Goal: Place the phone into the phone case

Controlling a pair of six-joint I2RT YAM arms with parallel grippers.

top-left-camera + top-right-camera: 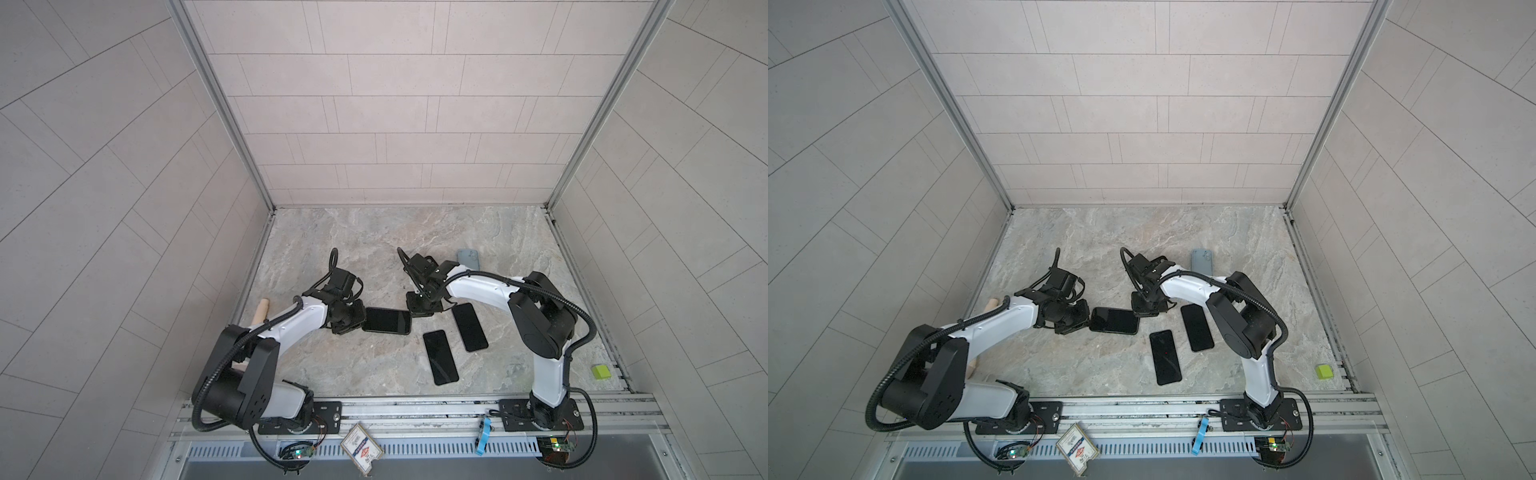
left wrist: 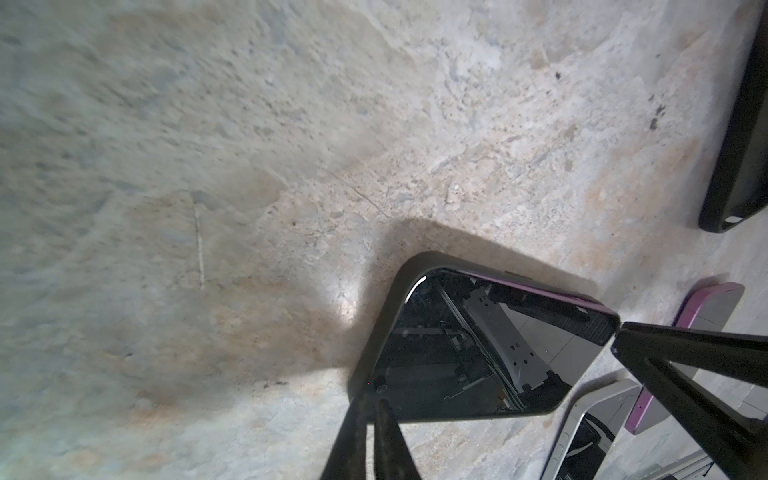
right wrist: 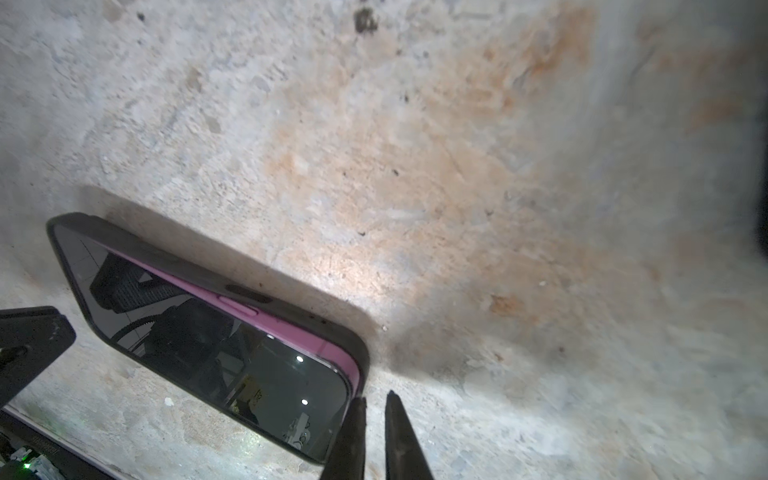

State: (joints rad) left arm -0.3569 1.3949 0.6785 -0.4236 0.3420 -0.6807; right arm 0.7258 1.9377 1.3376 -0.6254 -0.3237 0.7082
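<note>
The phone point(image 1: 386, 321) lies screen-up on the tabletop point(image 1: 374, 249), directly between the two pincers, set in the black phone case point(image 3: 208, 270); along the long side that faces the right wrist camera its purple edge stands proud of the case wall (so it looks not fully seated there), while the opposite side sits lower.

The left pincer point(image 2: 372, 399) is at one short end of the phone; its fingers are drawn almost together with only a slim gap, nothing between them, and their tips rest on a corner of the phone and case. The right pincer point(image 3: 376, 399) is at the opposite end, by the corner with the raised purple edge; its fingers too are nearly closed and grip nothing, and whether the tips touch the case or stand just clear of it I cannot tell.

In both top views two more dark-screened phones lie flat just beside the right pincer, on its side toward the arm bases; the nearer phone point(image 1: 469, 327) and the farther phone point(image 1: 440, 357) lie close together, neither touched by a pincer. A grey case point(image 1: 468, 259) lies beyond the right pincer, away from the bases; a green block point(image 1: 601, 371) sits well apart from both pincers.
</note>
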